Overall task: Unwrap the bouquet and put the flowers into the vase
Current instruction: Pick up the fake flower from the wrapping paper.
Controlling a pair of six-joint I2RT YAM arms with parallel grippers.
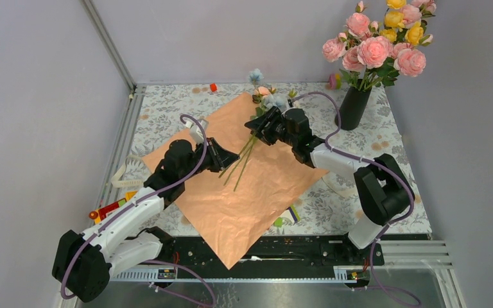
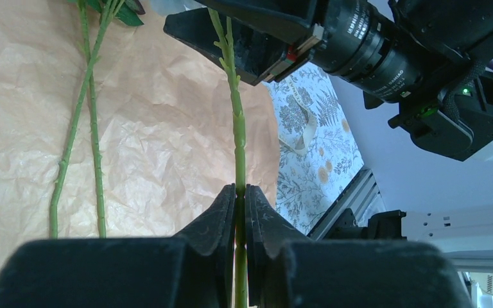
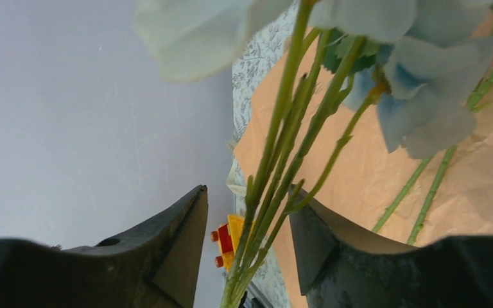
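The bouquet's peach paper (image 1: 244,192) lies spread flat on the table. On and above it are the flowers (image 1: 266,96), pale-blue and cream blooms with green stems (image 1: 241,160) trailing toward me. My left gripper (image 1: 230,158) is shut on one thin green stem (image 2: 237,115). My right gripper (image 1: 255,123) stands open, with a cluster of stems (image 3: 276,186) between its fingers just below the pale-blue blooms (image 3: 417,96). In the left wrist view the same stem runs up between the right gripper's fingers (image 2: 192,32). The black vase (image 1: 354,108) stands at the back right and holds large pink roses (image 1: 379,45).
Red and yellow toy blocks (image 1: 109,208) sit off the paper's left corner, seen also as a toy block (image 3: 228,239) in the right wrist view. A small orange piece (image 1: 213,86) lies at the back. A white ribbon (image 1: 119,176) rests left of the paper. The table rail (image 1: 282,253) runs along the front.
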